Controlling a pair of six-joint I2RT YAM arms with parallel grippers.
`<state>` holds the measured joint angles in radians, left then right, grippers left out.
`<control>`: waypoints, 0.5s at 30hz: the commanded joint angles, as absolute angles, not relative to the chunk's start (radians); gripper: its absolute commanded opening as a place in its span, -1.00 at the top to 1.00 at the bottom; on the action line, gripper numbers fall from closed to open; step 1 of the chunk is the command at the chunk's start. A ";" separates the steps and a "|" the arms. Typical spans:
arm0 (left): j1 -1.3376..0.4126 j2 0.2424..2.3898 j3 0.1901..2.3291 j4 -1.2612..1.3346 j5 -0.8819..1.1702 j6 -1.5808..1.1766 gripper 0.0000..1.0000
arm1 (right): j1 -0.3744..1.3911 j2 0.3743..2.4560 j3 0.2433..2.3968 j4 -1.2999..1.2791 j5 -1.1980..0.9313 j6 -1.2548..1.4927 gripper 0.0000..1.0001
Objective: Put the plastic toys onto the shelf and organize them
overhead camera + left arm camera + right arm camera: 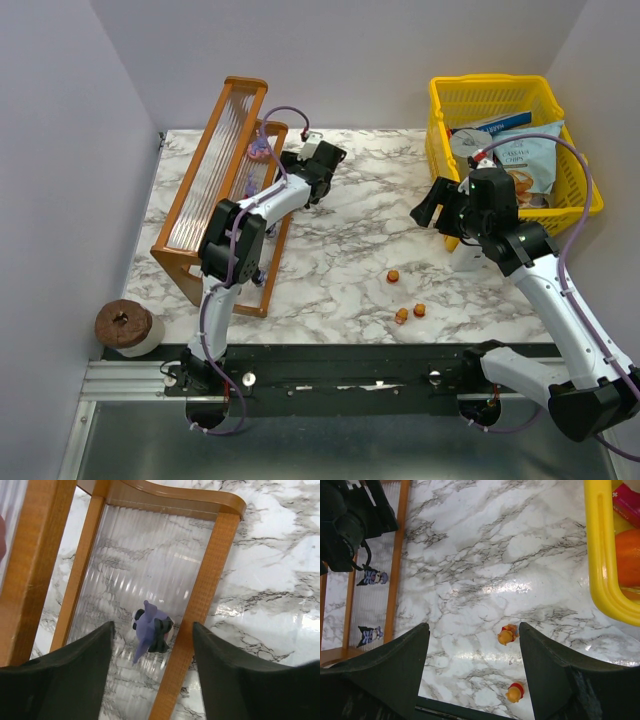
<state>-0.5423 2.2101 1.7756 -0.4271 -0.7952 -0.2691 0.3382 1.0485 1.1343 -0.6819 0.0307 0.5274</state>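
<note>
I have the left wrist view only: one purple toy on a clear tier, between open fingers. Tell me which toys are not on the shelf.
Observer: Three orange toys lie on the marble table, between the shelf and the yellow basket.
Operator: Report the right gripper.
Observer: The right gripper is open and empty, above the table beside the basket.
Operator: Now list what else sits on the shelf.
Observer: Two dark figurines with purple on them sit apart on one clear tier.
</note>
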 commanded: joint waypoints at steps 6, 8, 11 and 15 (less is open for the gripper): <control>-0.627 2.091 1.752 -0.407 -0.709 -0.262 -0.91 | 0.333 1.037 1.117 -0.689 0.066 0.541 -0.60; -0.658 2.065 1.753 -0.413 -0.657 -0.255 -0.98 | 0.333 1.034 1.114 -0.689 0.069 0.543 -0.61; -0.708 2.030 1.756 -0.420 -0.536 -0.209 -0.98 | 0.333 1.038 1.109 -0.693 0.074 0.538 -0.62; -0.776 1.996 1.752 -0.440 -0.339 -0.138 -0.98 | 0.333 1.037 1.097 -0.707 0.097 0.538 -0.65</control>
